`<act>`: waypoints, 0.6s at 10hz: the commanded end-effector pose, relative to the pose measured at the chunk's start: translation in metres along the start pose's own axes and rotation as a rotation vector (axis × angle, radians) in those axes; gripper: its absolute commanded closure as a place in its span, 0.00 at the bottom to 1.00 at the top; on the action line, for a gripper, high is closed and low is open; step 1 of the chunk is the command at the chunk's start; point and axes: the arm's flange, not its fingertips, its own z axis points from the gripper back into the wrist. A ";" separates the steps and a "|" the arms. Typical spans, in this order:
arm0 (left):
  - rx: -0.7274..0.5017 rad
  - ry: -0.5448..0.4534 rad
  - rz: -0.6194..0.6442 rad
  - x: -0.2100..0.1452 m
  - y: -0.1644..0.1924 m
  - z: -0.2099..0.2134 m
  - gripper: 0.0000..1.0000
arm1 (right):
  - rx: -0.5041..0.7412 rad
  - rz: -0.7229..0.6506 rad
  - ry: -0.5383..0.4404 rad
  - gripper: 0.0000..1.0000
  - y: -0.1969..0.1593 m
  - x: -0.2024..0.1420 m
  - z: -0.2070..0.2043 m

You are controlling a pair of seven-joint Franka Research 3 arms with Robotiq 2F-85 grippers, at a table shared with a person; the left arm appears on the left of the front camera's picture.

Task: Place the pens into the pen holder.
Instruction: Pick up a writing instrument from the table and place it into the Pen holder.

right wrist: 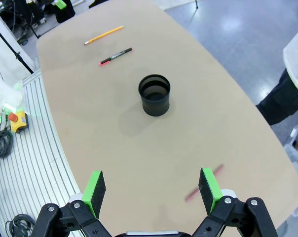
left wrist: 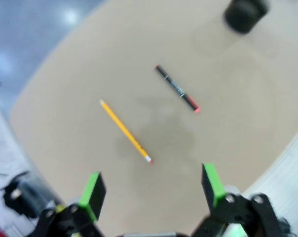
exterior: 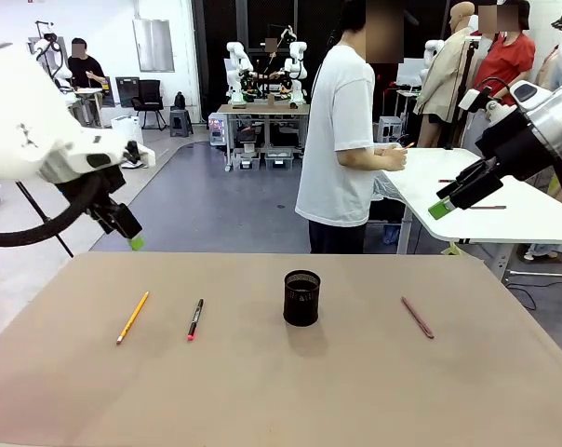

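Yellow pen, black pen, maroon pen, three, flank one pen holder; left pincer and right pincer gape empty.

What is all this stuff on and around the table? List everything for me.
Table: one, tan, before the robot.
Pen holder: one, black mesh, upright mid-table.
Pencil: one, yellow-orange, lying left of the holder.
Black pen: one, red ends, between pencil and holder.
Maroon pen: one, dull maroon, right of the holder.
Person: one, white T-shirt, standing beyond the far edge.
Left gripper: one, black, green pads, open, raised at left.
Right gripper: one, black, green pads, open, raised at right.
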 end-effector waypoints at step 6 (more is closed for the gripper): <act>0.059 0.073 0.234 0.002 0.029 -0.093 0.00 | 0.012 -0.009 -0.018 0.00 0.000 0.001 0.000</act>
